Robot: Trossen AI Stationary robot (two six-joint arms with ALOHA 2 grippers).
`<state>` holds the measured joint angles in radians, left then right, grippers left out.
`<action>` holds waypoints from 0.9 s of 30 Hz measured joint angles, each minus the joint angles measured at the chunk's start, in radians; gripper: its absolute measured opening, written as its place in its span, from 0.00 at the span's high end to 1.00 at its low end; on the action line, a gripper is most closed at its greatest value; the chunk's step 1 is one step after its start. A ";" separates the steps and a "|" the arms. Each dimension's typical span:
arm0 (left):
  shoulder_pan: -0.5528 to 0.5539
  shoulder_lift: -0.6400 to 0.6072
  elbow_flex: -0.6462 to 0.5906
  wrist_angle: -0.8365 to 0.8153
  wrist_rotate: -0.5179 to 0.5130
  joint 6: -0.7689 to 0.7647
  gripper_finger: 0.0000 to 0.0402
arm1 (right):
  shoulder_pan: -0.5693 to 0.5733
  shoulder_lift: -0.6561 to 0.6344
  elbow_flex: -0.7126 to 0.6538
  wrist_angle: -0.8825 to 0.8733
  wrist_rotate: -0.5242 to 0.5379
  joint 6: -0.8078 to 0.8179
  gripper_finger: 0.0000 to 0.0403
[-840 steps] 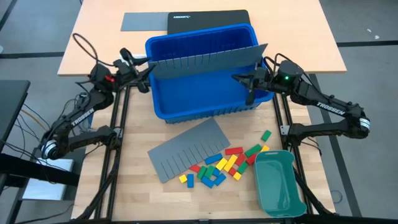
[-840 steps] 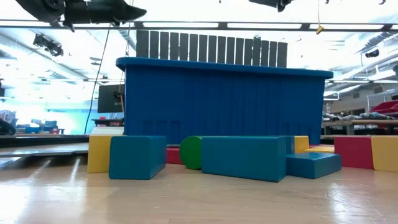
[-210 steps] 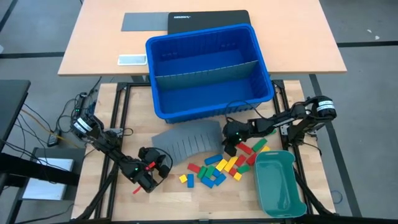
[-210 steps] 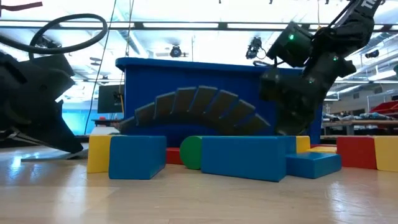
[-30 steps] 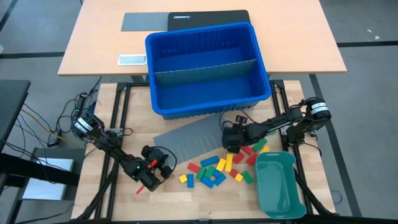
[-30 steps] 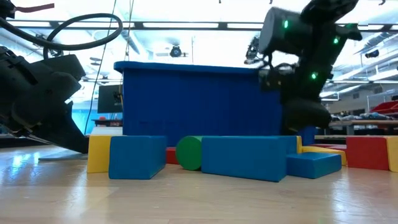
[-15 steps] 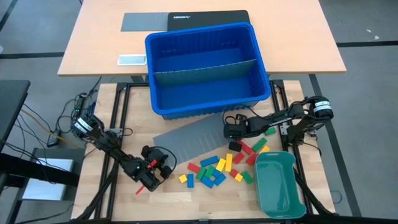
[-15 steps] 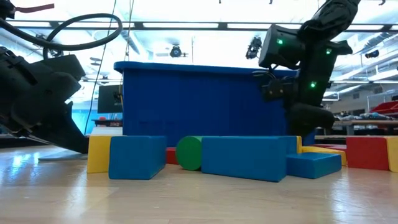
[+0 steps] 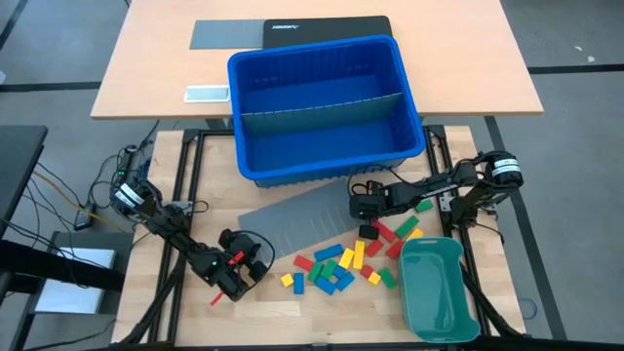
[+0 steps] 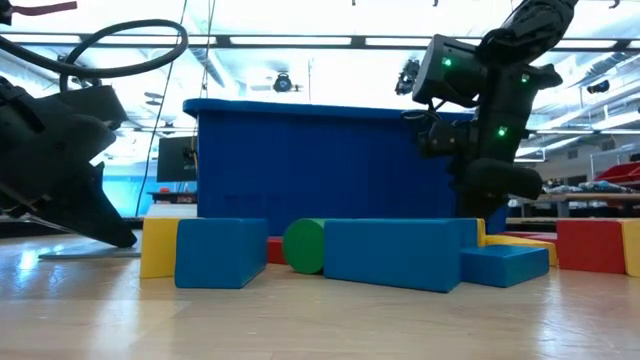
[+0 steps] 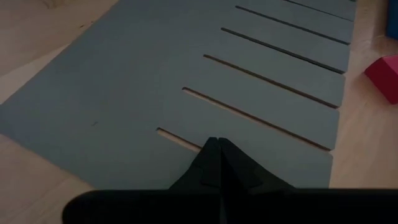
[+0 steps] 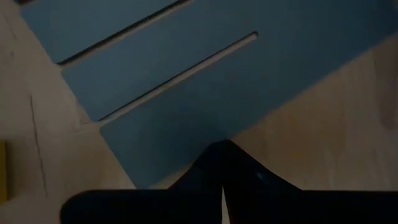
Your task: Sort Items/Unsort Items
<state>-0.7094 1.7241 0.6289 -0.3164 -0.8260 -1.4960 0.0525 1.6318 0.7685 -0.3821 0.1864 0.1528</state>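
light: bright, even overhead | low view: backlit glare, dark arms | right wrist view: dim, soft

A light wooden table [image 9: 175, 322] on a black frame stands on a grey floor [image 9: 575, 146], and at 12 o'clock a second, tan desk [image 9: 156, 58] adjoins it, carrying a flat grey sheet [image 9: 226, 34], a black laptop [image 9: 327, 29] and a small pale device [image 9: 207, 94]. At 9 o'clock loose cables [image 9: 58, 195] trail over the floor beside a dark surface [image 9: 19, 166]. Seen level across the table, the room behind is bright, with ceiling beams [image 10: 300, 41] and hanging lamps [image 10: 286, 82], a dark monitor [image 10: 176, 160] at 9 o'clock and benches [image 10: 575, 200] with clutter at 3 o'clock.
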 joint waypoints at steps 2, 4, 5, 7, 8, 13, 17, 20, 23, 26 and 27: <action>0.000 0.000 0.000 0.001 0.000 0.000 1.00 | 0.001 -0.003 0.000 0.000 -0.002 0.000 0.99; 0.000 0.000 0.000 0.006 0.000 0.000 1.00 | 0.004 -0.012 0.000 0.015 -0.021 -0.001 0.99; 0.001 0.001 0.000 0.013 0.000 0.000 1.00 | 0.006 -0.020 0.000 0.026 -0.040 -0.005 1.00; 0.002 0.002 0.000 0.015 0.000 0.000 1.00 | 0.014 -0.035 0.000 0.060 -0.121 -0.013 1.00; 0.002 0.002 0.000 0.015 0.000 0.000 1.00 | 0.023 -0.041 0.000 0.079 -0.176 -0.014 1.00; 0.002 0.002 -0.002 0.008 -0.006 0.000 1.00 | 0.064 -0.063 -0.003 0.131 -0.205 -0.045 1.00; 0.002 0.002 -0.001 0.006 -0.008 0.000 1.00 | 0.121 -0.062 -0.003 0.137 -0.036 -0.053 0.95; 0.002 0.002 -0.001 0.007 -0.008 0.000 1.00 | 0.150 -0.062 -0.003 0.138 0.069 -0.071 0.90; 0.002 0.002 -0.001 0.007 -0.008 0.000 1.00 | 0.173 -0.062 -0.003 0.146 0.075 -0.083 0.83; 0.002 0.002 -0.001 0.007 -0.008 0.000 1.00 | 0.194 -0.064 -0.003 0.152 0.068 -0.095 0.76; 0.002 0.002 -0.001 0.008 -0.008 0.000 1.00 | 0.203 -0.064 -0.003 0.152 0.068 -0.102 0.74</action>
<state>-0.7071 1.7264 0.6281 -0.3087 -0.8341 -1.4960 0.2556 1.5681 0.7658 -0.2302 0.2546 0.0504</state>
